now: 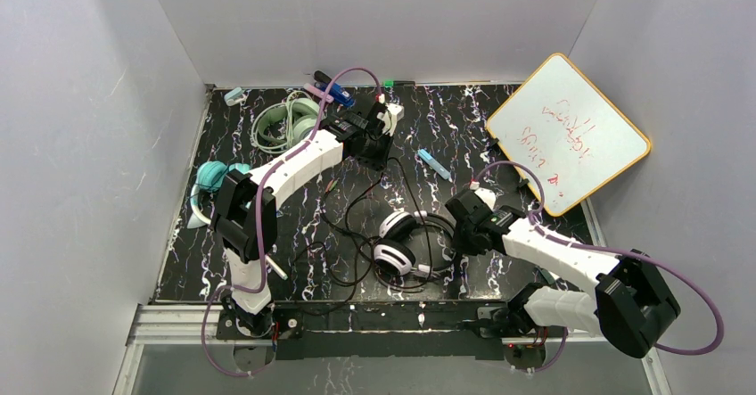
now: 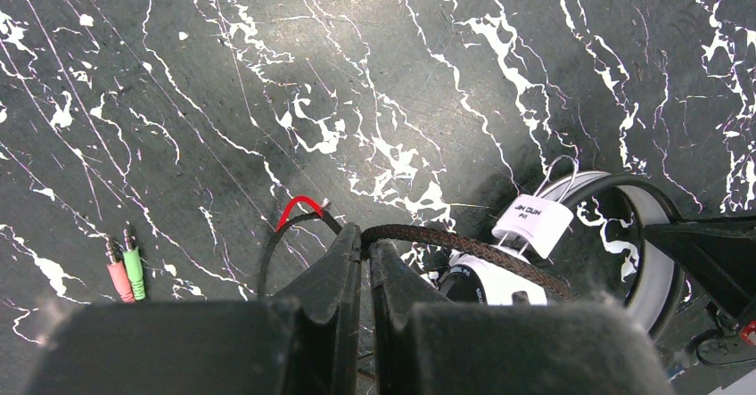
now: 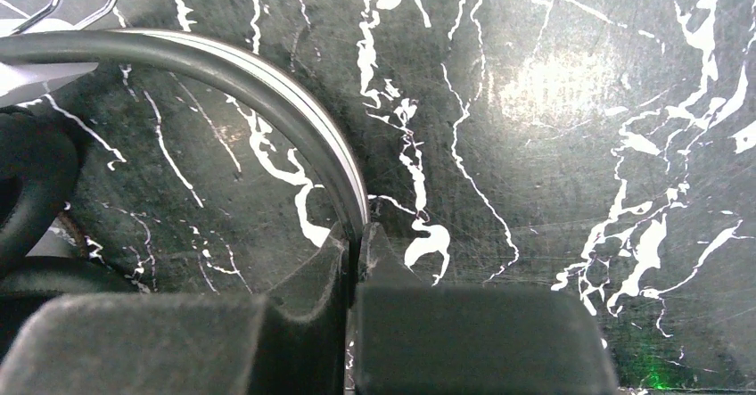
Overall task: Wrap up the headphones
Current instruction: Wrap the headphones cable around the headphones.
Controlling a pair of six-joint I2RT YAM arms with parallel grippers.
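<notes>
Headphones lie three to the marbled black table (image 1: pixel 464 110) in the overhead view. The black-and-white headset (image 1: pixel 398 245) is at six o'clock near the front edge. The mint-green headset (image 1: pixel 290 123) is at eleven o'clock, and the teal headset (image 1: pixel 212 179) is at nine o'clock beside the left arm. A black cable (image 1: pixel 343 234) loops loosely at the nine o'clock side of the black-and-white set. The left gripper (image 1: pixel 382 152) hangs at that headset's twelve o'clock, well apart from it. The right gripper (image 1: pixel 453 230) is just at its three o'clock side. A whiteboard (image 1: pixel 566 132) leans at two o'clock.

In the left wrist view, the left gripper (image 2: pixel 365 239) has its jaws pressed together on the black cable (image 2: pixel 472 248). Braided up close, the cable runs off toward four o'clock past a white tag (image 2: pixel 532 221). Pink and green jack plugs (image 2: pixel 125 272) lie at eight o'clock.

In the right wrist view, the right gripper (image 3: pixel 359 239) is closed tight, pinching the headset's curved headband (image 3: pixel 223 65), which arcs away toward ten o'clock. A dark ear pad (image 3: pixel 27 181) shows at nine o'clock.
</notes>
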